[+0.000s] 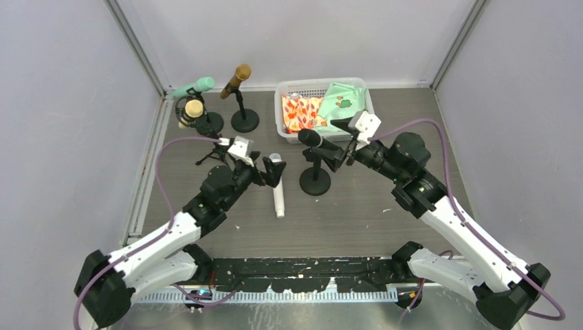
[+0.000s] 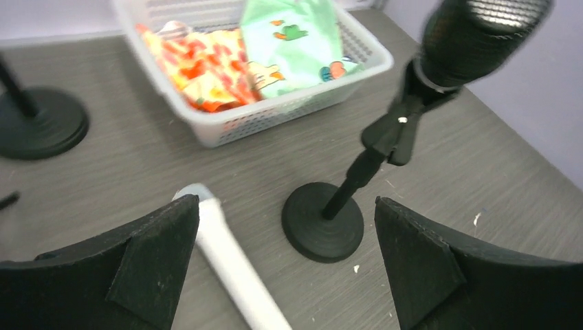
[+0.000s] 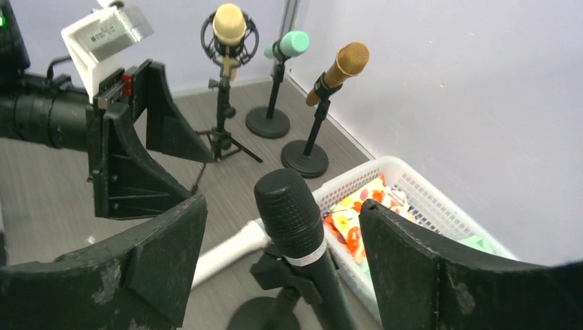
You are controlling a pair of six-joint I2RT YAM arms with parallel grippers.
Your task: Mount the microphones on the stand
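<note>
White-bodied, the one unmounted microphone [image 1: 278, 196] lies flat near the middle of the bench, head toward the far edge. The left gripper [image 1: 269, 170] hangs over that head with its jaws spread wide, pointing nearly level toward the black microphone's stand. The right gripper [image 3: 282, 206], equally spread, brackets the black microphone [image 1: 311, 137] clipped in its stand [image 2: 323, 221] without touching it, having just let go of it. No spare stand shows.
</note>
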